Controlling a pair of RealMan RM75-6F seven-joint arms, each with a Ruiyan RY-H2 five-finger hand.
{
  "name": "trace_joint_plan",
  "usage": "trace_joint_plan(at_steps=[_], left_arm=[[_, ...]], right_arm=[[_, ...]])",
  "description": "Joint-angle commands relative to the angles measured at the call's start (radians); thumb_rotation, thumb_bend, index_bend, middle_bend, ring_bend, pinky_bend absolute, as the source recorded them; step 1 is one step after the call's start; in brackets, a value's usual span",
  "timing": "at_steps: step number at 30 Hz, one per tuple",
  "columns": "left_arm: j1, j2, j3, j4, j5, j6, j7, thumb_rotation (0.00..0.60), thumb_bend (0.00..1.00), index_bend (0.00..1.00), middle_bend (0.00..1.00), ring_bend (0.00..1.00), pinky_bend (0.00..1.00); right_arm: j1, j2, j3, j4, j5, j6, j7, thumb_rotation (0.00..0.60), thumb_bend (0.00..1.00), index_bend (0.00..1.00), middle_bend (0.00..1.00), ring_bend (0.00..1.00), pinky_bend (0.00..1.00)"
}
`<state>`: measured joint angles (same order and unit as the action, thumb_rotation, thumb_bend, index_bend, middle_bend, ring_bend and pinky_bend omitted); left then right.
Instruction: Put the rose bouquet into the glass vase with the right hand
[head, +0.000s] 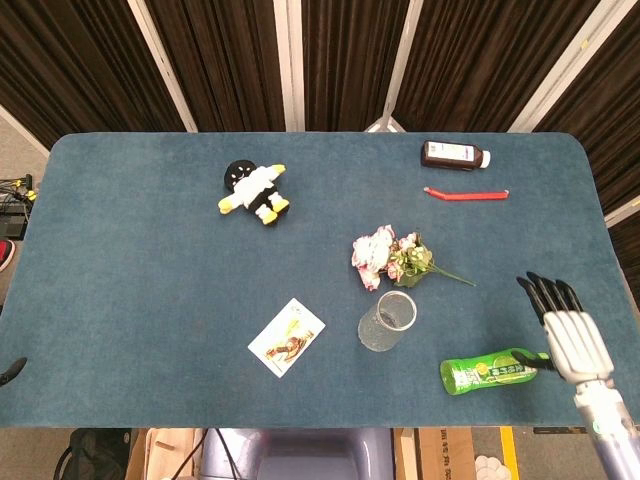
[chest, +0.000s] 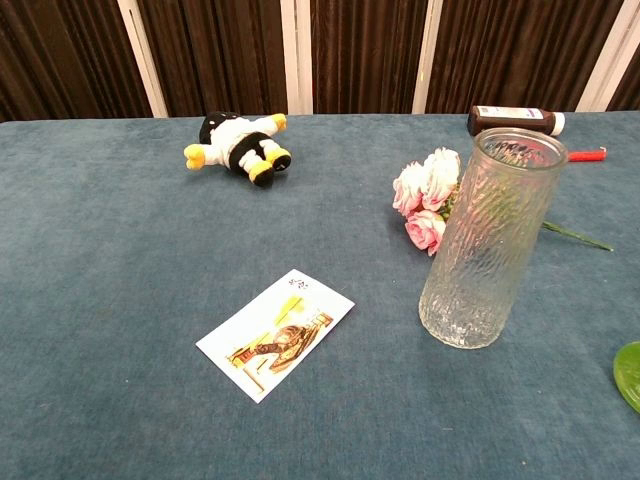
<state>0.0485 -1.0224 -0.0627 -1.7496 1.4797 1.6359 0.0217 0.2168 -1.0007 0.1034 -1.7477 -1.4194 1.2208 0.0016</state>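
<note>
right hand (head: 567, 338) spread, empty, near-right table edge | pink rose bouquet (head: 392, 258) lies mid-table, far-left of hand, stem pointing right toward it | ribbed clear glass vase (head: 387, 321) upright, just near of bouquet

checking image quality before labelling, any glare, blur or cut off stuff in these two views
Head view: even lighting, soft shadows, sharp throughout; the right robot forearm is partly cropped by the frame's lower right edge. Chest view: the glass vase shows light reflections and distorts the rose bouquet behind it; the green bottle is cut off at the right edge.
</note>
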Motion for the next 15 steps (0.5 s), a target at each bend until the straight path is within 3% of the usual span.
trace_joint_plan(at_steps=[1, 8, 15], left_arm=[[-0.005, -0.008, 0.002, -0.001, 0.000, -0.008, 0.017, 0.600, 0.20, 0.16, 0.00, 0.00, 0.00], [-0.010, -0.019, -0.005, -0.002, -0.013, -0.012, 0.037, 0.600, 0.20, 0.16, 0.00, 0.00, 0.00], [-0.011, -0.022, -0.009, 0.000, -0.025, -0.017, 0.047, 0.600, 0.20, 0.16, 0.00, 0.00, 0.00]], right_arm=[[0.114, 0.062, 0.070, -0.066, 0.115, -0.149, -0.040, 0.600, 0.12, 0.01, 0.04, 0.05, 0.00], [0.309, 0.067, 0.138, -0.091, 0.364, -0.402, -0.130, 0.600, 0.12, 0.00, 0.03, 0.04, 0.00], [0.472, -0.022, 0.150, -0.006, 0.589, -0.492, -0.235, 0.600, 0.12, 0.00, 0.03, 0.04, 0.00]])
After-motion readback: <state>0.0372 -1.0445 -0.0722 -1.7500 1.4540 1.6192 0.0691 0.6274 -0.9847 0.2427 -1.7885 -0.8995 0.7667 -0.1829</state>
